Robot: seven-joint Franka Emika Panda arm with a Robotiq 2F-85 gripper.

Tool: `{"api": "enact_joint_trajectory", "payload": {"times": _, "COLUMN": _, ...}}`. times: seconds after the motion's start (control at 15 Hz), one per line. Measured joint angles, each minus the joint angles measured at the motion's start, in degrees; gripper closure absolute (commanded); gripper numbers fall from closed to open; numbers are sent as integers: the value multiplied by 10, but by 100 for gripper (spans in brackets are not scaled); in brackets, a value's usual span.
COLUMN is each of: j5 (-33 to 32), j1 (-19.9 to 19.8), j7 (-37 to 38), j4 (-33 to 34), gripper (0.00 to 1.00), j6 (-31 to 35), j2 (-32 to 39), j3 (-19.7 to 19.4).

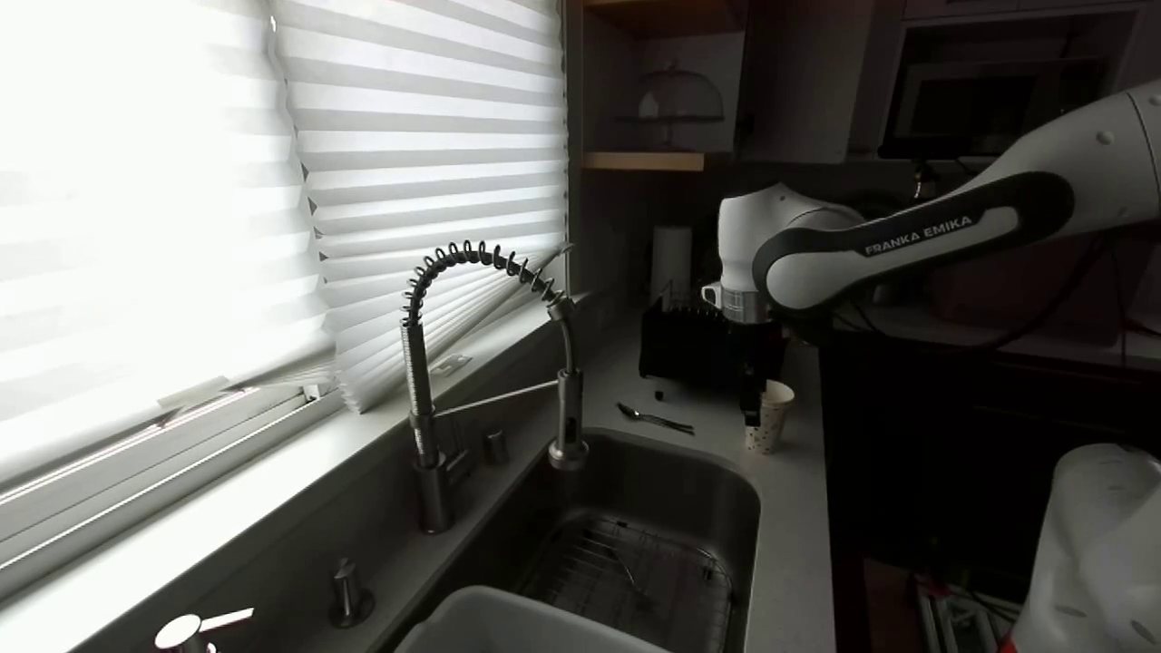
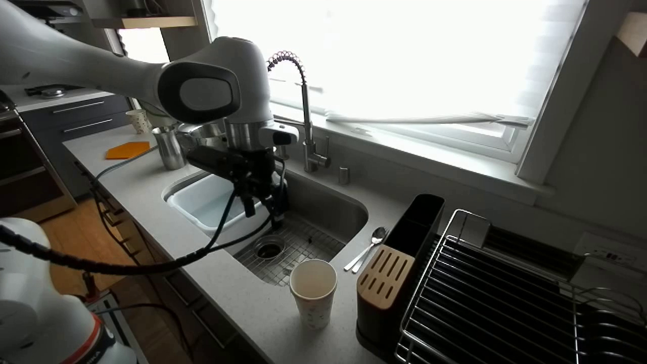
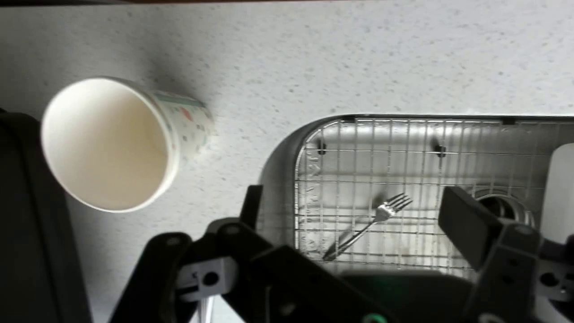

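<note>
Fork (image 3: 383, 212) lies on sink grid (image 3: 390, 151), in from front edge of bench (image 3: 403, 58); our gripper (image 3: 357, 214) prob. hangs above it, spread wide (depth unclear). We see cup (image 2: 316, 307) nr that edge.

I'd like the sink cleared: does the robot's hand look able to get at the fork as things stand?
Probably yes: the hand is open, and in the wrist view nothing covers the fork. It lies on a wire rack down in the sink, though, so gripping it may be fiddly.
</note>
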Motion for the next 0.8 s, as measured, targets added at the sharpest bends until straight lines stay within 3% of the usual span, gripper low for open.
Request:
{"api": "enact_joint_trajectory", "payload": {"times": 0.4, "j5": -21, "j1": -55, "j7": -12, "j4": -6, "gripper": 0, "j6": 53, "j2": -1, "j3": -62}}
{"api": "enact_joint_trajectory", "payload": {"times": 0.8, "j5": -21, "j1": -76, "j7": -13, "j4": -32, "gripper": 0, "j6": 126, "j2": 1, "j3": -92}}
